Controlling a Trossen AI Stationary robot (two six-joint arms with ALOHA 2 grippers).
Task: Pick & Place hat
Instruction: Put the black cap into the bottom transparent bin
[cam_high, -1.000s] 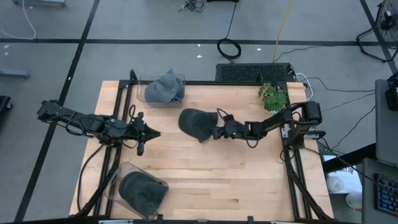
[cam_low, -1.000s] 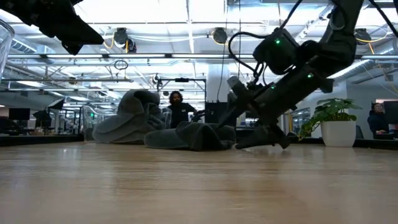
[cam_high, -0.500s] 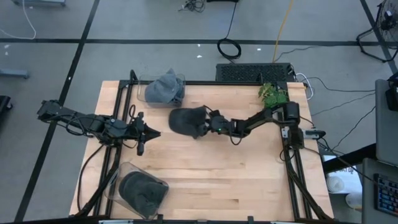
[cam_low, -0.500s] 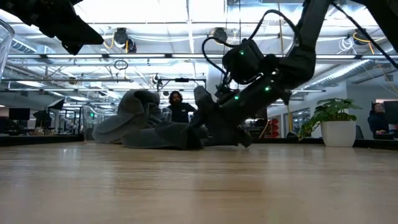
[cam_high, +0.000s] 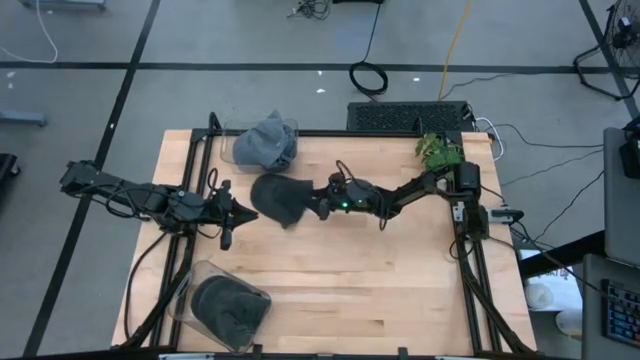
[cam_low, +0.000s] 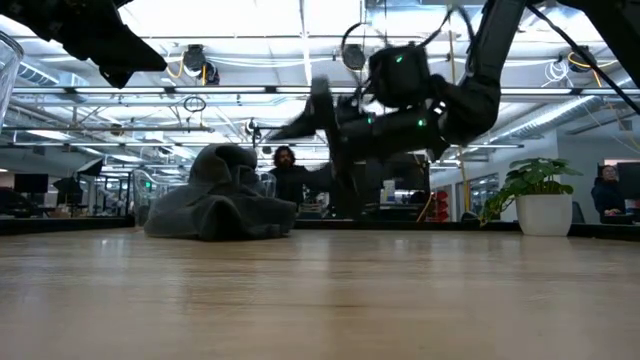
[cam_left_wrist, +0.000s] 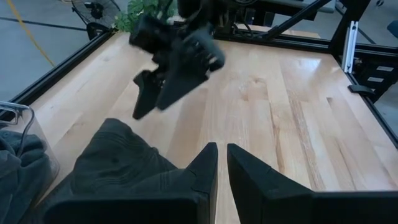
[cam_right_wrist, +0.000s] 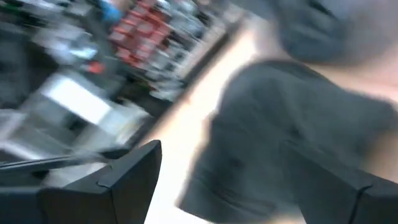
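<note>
A dark grey hat (cam_high: 277, 198) lies flat on the wooden table, left of centre; it also shows in the low view (cam_low: 215, 205) and the left wrist view (cam_left_wrist: 118, 165). My right gripper (cam_high: 313, 200) hovers just to the hat's right, open, with its fingers spread wide (cam_low: 310, 170) and raised above the table (cam_left_wrist: 149, 112). The blurred right wrist view shows the hat (cam_right_wrist: 280, 137) ahead between the spread fingers. My left gripper (cam_high: 240, 213) waits shut just left of the hat (cam_left_wrist: 222, 168).
A lighter grey hat sits in a clear container (cam_high: 265, 142) at the table's far edge. Another dark hat lies in a clear container (cam_high: 228, 305) at the near left corner. A small potted plant (cam_high: 438, 155) stands at the far right. Bare wood lies to the near right.
My right gripper has moved toward the table's left, and the hat has slid along the table with it, from the centre to beside my left gripper. The right gripper has then risen off the table and now stands clear of the hat, fingers wide apart.
</note>
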